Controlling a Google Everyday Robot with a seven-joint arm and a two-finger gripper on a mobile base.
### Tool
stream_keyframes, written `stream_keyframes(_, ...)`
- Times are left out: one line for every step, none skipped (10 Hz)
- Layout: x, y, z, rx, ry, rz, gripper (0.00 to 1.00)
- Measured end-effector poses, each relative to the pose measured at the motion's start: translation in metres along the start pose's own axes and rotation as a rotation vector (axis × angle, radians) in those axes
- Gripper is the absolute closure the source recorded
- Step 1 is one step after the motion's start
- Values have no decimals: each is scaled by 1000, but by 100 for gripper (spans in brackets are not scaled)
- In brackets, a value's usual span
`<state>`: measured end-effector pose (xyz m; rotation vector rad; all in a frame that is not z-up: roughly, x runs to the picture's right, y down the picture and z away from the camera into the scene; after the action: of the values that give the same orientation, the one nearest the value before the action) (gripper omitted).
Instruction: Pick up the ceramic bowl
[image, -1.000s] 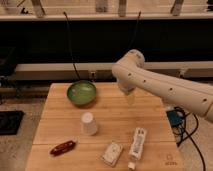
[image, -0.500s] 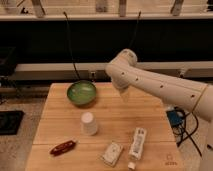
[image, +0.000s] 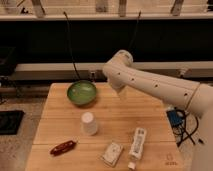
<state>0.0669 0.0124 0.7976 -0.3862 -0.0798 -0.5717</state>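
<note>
- Here, on my remote feed, the gripper (image: 122, 93) hung under the bent end of the white arm (image: 160, 87), over the back half of the wooden table (image: 150, 117).
- Its jaws stood wide apart, and I saw nothing held in them.
- The ceramic bowl (image: 81, 93), green and glossy, sat upright near the table's back-left corner, just left of the gripper and not touching it.
- An upturned white cup (image: 89, 123) stood in front of the bowl, apart from it.
- A reddish-brown item (image: 63, 147) lay near the front-left edge.
- A white packet (image: 112, 153) and a white bottle (image: 137, 143), lying on its side, lay side by side at the front.
</note>
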Motion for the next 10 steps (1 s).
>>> stream_keyframes(-3,-4,3,4,-6,-18,20)
stream_keyframes(-5,-6,6,5,-10,-29,20)
stream_keyframes(-6,-8,8,8,-13,-41,20)
stream_keyframes(-8,-10,12,9,-19,-55,20)
stream_keyframes(-11,-13,16,11,-26,-72,20)
stream_keyframes(-13,-17,20,13,-33,-87,20)
stream_keyframes(-15,-18,22,13,-38,-96,20)
stream_keyframes(-17,-21,27,14,-44,-113,20)
stream_keyframes(-18,-23,29,15,-49,-122,20)
stream_keyframes(-19,-25,33,14,-57,-134,20)
